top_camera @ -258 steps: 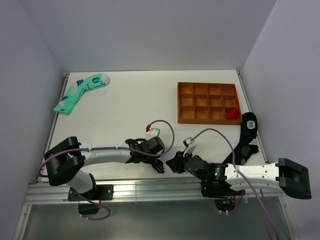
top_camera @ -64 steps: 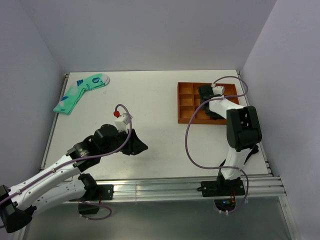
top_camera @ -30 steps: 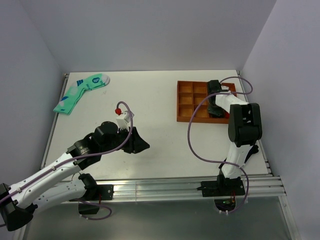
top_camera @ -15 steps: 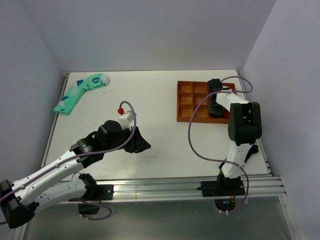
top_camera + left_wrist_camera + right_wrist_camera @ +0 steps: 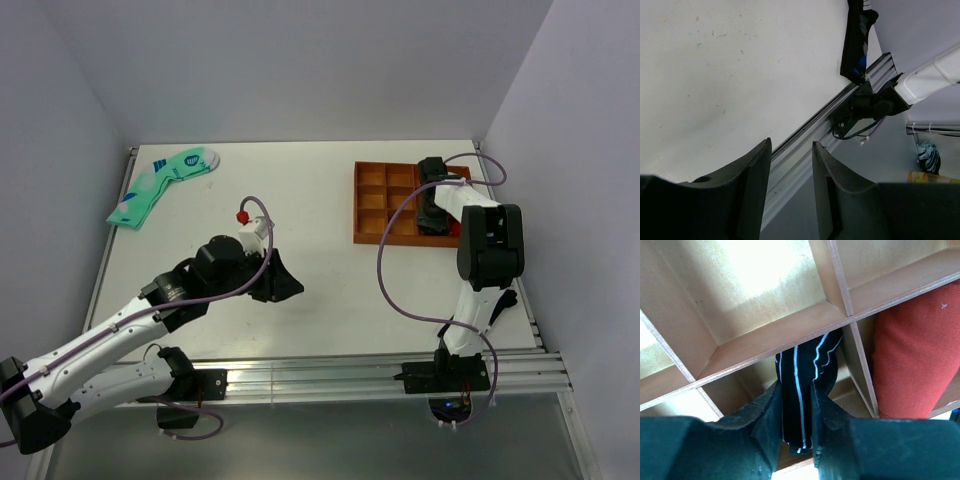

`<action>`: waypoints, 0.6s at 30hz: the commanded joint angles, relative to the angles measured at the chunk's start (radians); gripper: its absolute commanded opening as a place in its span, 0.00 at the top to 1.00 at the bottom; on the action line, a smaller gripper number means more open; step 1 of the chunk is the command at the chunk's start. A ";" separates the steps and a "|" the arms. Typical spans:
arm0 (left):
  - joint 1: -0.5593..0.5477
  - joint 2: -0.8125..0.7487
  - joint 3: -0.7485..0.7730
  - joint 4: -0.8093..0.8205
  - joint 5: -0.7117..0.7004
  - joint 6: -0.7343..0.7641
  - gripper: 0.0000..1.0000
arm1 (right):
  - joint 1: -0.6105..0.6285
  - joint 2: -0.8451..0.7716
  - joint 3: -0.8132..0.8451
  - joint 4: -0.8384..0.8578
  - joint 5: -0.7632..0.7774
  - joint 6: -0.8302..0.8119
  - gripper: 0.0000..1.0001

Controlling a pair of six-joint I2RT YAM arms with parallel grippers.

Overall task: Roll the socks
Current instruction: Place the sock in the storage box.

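Over the tray (image 5: 765,270), the right tool (image 5: 796,390) pinches the rolled black sock (image 5: 801,362) in a compartment beside a red roll (image 5: 905,365); released, it could unroll or snag the divider (image 5: 775,337). The left tool (image 5: 790,147) hangs half open, empty.

You get soft, even light from overhead: the worktop (image 5: 320,200) reads bright, with only faint shadows beside the arms (image 5: 120,335). In the right wrist view glare washes out part of the tray (image 5: 775,270) floor; in the left, the dark fingers (image 5: 745,195) look slightly blurred.
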 commanded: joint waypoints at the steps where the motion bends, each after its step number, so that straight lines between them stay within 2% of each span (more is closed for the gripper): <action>1: 0.003 -0.003 0.051 0.003 0.013 0.015 0.56 | -0.002 0.043 -0.014 -0.069 -0.087 -0.001 0.68; 4: 0.003 0.003 0.055 0.006 0.014 0.017 0.56 | -0.002 0.029 -0.029 -0.057 -0.090 -0.003 0.61; 18: 0.003 0.023 0.057 0.020 0.025 0.021 0.56 | -0.004 -0.050 -0.046 -0.046 -0.108 0.005 0.53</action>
